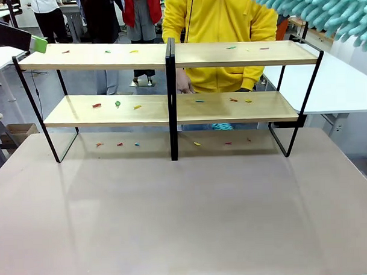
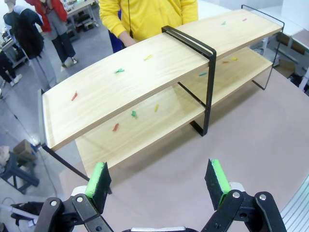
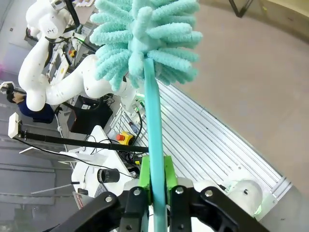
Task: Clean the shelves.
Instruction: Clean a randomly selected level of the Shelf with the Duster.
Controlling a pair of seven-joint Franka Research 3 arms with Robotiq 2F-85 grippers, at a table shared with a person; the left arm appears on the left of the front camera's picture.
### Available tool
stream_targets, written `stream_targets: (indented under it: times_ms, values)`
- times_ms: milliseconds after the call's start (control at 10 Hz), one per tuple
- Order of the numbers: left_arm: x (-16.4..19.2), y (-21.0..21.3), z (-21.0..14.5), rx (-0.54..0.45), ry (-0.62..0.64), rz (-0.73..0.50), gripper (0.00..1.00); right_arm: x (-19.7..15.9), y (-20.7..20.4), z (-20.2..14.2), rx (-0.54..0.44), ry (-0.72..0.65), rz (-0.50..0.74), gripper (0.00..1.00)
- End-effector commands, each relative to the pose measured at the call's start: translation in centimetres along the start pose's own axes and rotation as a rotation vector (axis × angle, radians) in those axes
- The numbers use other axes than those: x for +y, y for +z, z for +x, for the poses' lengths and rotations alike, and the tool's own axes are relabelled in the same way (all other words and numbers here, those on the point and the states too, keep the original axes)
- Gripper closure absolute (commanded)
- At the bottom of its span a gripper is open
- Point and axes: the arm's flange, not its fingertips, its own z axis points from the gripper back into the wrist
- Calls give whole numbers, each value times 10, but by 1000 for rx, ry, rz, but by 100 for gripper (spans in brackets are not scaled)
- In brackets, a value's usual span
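The right hand [image 3: 155, 176], clamped on the teal duster [image 1: 324, 9], holds its head above the right end of the shelves [image 1: 96, 56], which run left to right; the left hand [image 2: 158, 181] is open and empty.

Grey floor [image 2: 24, 111], white side tables [image 1: 344, 83], pale brown tabletop [image 1: 186, 216]

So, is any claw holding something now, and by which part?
The right claw is shut on the teal duster, gripping its thin handle, well below the fluffy head. The left claw is open and empty.
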Motion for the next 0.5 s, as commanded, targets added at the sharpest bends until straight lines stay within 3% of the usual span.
stream_targets:
  times_ms: [0, 100, 400]
  values:
    - [1, 0, -1, 1, -8, 2, 0, 0, 0, 0, 0, 1, 0, 88]
    - [1, 0, -1, 1, -8, 2, 0, 7, -37, -2, 123, 22, -73, 88]
    - [1, 0, -1, 1, -8, 2, 0, -16, -205, 38, 267, -10, -175, 88]
